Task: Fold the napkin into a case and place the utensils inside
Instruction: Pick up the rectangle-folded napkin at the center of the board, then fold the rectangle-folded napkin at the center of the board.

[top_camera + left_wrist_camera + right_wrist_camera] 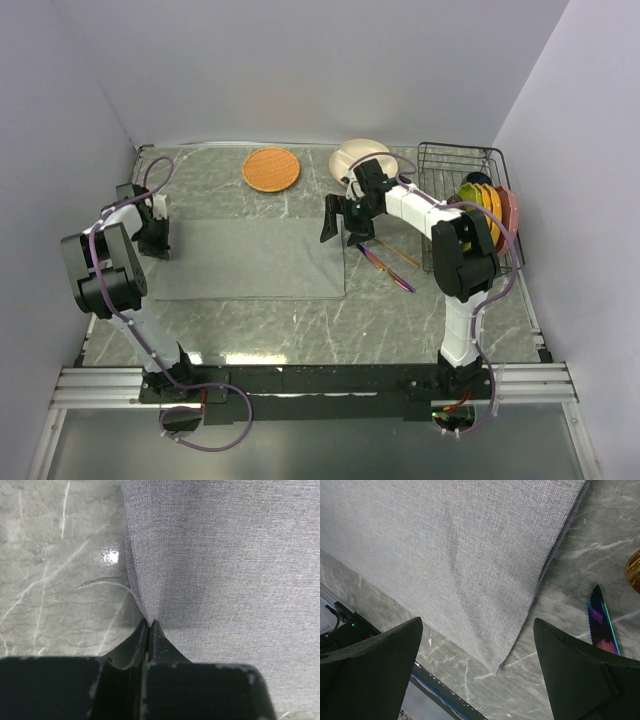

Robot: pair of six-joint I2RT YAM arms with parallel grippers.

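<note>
The napkin [250, 258] is plain grey, the table [300, 330] grey marble with white veins, the mat [271, 169] orange, the knife [601, 627] iridescent purple.

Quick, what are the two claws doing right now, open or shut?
Left claw: shut, pinching the edge of the napkin.
Right claw: open, holding nothing.

Grey napkin [250, 258] lies spread flat; gold spoon [400, 254] and iridescent purple knife [390, 274] rest side by side between it and the dish rack [455, 150].
</note>
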